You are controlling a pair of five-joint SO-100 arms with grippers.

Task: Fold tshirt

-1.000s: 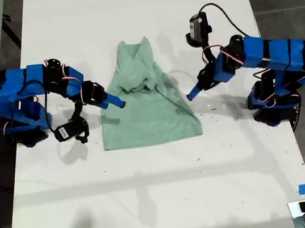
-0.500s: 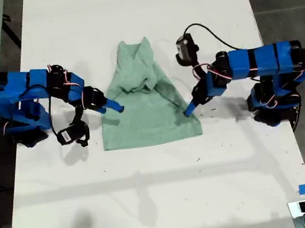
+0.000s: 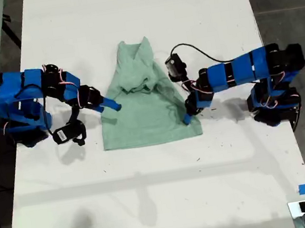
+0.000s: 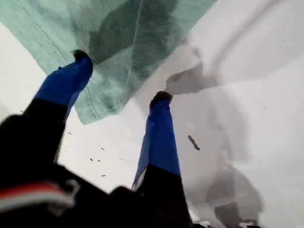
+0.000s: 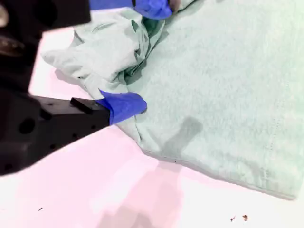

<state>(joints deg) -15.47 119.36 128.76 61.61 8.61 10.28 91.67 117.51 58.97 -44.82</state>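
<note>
my first gripper [image 3: 186,119] is reaching further onto the tshirt [image 3: 145,106] hem corner, fingers spread; my second gripper [image 3: 116,106], fingers parted, is hovering at its nine o'clock edge.

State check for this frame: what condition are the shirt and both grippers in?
tshirt: partly folded, top bunched up, bottom hem lying flat on the table.
my first gripper: jaws open, straddling the shirt's hem corner.
my second gripper: jaws open at the shirt's side edge, beside the bunched part.
</note>
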